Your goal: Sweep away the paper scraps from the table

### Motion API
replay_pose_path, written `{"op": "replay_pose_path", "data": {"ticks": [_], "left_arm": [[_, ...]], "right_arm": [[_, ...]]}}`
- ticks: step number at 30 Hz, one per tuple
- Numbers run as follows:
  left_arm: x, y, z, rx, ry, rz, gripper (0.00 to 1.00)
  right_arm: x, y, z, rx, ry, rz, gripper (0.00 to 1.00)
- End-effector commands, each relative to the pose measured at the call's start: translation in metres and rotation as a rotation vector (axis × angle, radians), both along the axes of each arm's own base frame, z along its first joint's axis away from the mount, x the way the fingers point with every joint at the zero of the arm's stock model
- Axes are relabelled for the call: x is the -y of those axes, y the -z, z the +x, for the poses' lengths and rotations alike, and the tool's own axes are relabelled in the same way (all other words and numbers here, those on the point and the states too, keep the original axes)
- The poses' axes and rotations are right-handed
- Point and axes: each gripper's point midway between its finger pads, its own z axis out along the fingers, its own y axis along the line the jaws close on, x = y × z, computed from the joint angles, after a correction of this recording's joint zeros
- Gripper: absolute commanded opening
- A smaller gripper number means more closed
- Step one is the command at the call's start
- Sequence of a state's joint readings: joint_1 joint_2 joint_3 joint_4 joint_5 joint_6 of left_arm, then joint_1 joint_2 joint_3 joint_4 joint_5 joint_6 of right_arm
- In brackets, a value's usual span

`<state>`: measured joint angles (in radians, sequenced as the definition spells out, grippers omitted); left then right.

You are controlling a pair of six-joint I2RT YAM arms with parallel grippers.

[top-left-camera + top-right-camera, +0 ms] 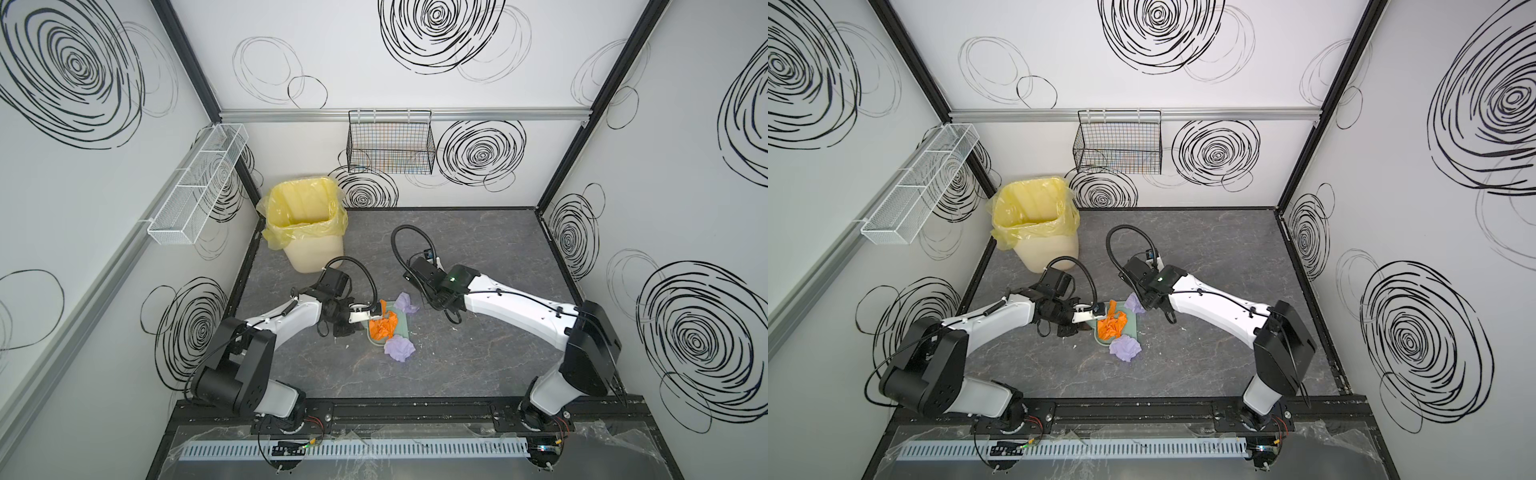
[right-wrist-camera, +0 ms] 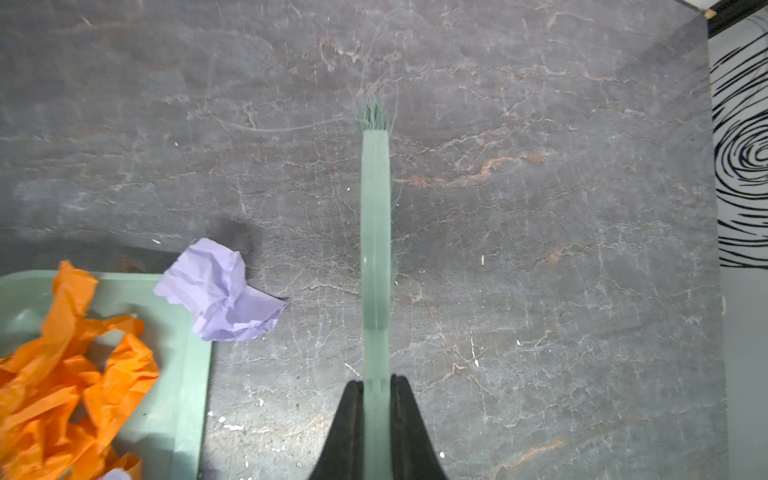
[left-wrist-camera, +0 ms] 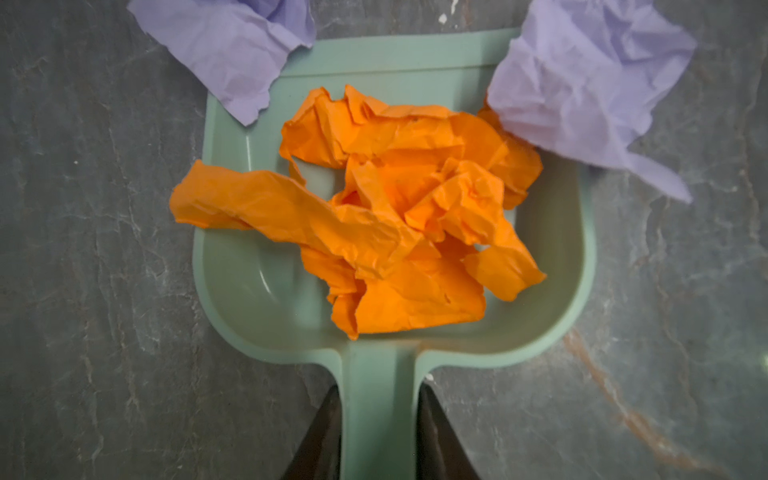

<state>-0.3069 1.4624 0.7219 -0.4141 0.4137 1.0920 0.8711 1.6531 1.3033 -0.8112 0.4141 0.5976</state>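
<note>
The paper scraps (image 1: 383, 326) are lying just below the centre of the frame in both top views, gathered in and around a mint-green dustpan (image 3: 257, 291). The orange wads (image 3: 395, 216) are sitting inside the pan. In a top view, one lavender wad (image 1: 406, 302) is overlapping the upper corner of the pan's open lip. A second lavender wad (image 1: 399, 350) is overlapping the lower corner, partly on the table (image 1: 478, 374).

The dustpan is lying on the dark veined surface with its handle pointing toward the left of the frame. The left gripper (image 3: 378, 399) is pinching that handle, one finger pressing on each side. The right gripper (image 2: 376, 386) is clamping the flat handle of a pale green brush (image 2: 376, 208), jaws pressed tight against it. Bristles are showing at the brush's far end, and the brush is standing apart from the nearest lavender wad. Whether the bristles are touching the table cannot be told.

A cream bin (image 1: 316, 253) with a yellow liner is standing at the table's upper left corner, apart from the pan.
</note>
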Motion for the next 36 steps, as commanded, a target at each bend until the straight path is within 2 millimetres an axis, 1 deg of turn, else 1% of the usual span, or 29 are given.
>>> {"op": "replay_pose_path", "data": {"ticks": [1,3,5,8,13,18,22,23,25,30,33,36], "left_arm": [[-0.011,0.004,0.004,-0.024,-0.021,0.045,0.0],[-0.013,0.005,0.007,-0.019,-0.027,0.053,0.0],[-0.015,0.004,0.012,-0.014,-0.033,0.056,0.0],[-0.017,0.003,0.017,-0.013,-0.043,0.054,0.0],[-0.017,0.003,0.025,-0.016,-0.049,0.05,0.0],[-0.016,0.005,0.029,-0.023,-0.053,0.05,0.0],[-0.017,0.009,0.029,-0.033,-0.054,0.053,0.0],[-0.016,0.01,0.028,-0.037,-0.054,0.051,0.0],[-0.016,0.011,0.027,-0.041,-0.052,0.051,0.0],[-0.02,0.013,0.019,-0.047,-0.035,0.053,0.0],[-0.026,0.015,0.013,-0.05,-0.018,0.064,0.0],[-0.033,0.017,0.008,-0.06,-0.005,0.075,0.0]], "right_arm": [[-0.018,-0.007,0.016,0.025,-0.042,0.03,0.0],[-0.028,0.001,0.013,-0.002,-0.074,0.045,0.0],[-0.036,0.004,0.01,-0.014,-0.099,0.057,0.0],[-0.046,0.005,0.002,-0.03,-0.134,0.072,0.0],[-0.067,0.004,-0.019,-0.068,-0.211,0.113,0.0],[-0.084,-0.001,-0.042,-0.106,-0.257,0.137,0.0],[-0.097,-0.017,-0.056,-0.089,-0.281,0.186,0.0],[-0.097,-0.022,-0.058,-0.083,-0.276,0.199,0.0],[-0.091,-0.033,-0.058,-0.06,-0.248,0.206,0.0],[-0.055,-0.055,-0.056,0.004,-0.134,0.171,0.0],[-0.037,-0.059,-0.062,0.014,-0.082,0.164,0.0],[-0.027,-0.055,-0.075,-0.016,-0.067,0.201,0.0]]}}
